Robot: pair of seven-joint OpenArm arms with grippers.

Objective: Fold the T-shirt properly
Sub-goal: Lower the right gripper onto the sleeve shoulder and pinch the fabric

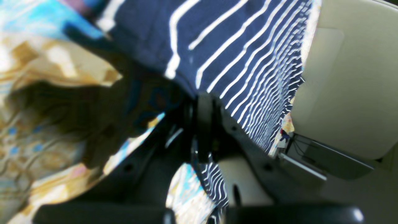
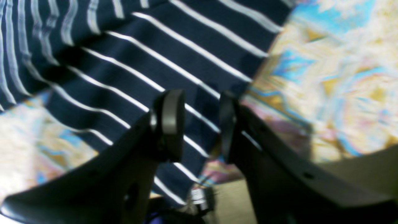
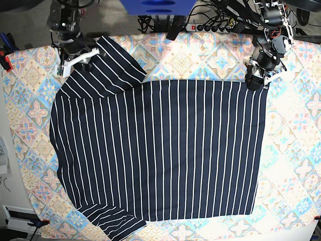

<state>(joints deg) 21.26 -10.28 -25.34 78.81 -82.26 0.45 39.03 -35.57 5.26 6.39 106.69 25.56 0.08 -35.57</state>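
The T-shirt point(image 3: 160, 150), dark navy with thin white stripes, lies spread flat on the patterned tablecloth point(image 3: 210, 57). One sleeve points to the far left, another to the near left. My left gripper point(image 3: 255, 80) sits at the shirt's far right corner. In the left wrist view this gripper point(image 1: 203, 124) is shut, with striped T-shirt point(image 1: 236, 46) fabric pinched in its jaws. My right gripper point(image 3: 80, 59) is over the far left sleeve. In the right wrist view its fingers point(image 2: 169, 118) stand apart around the gripper's middle point(image 2: 198, 123), the T-shirt point(image 2: 140, 62) lying just beyond them.
A power strip with tangled cables point(image 3: 210, 25) runs along the back edge, beside a blue block point(image 3: 158, 6). The tablecloth ends at the left over grey floor point(image 3: 10, 165). The front right corner of the table point(image 3: 301, 233) shows white.
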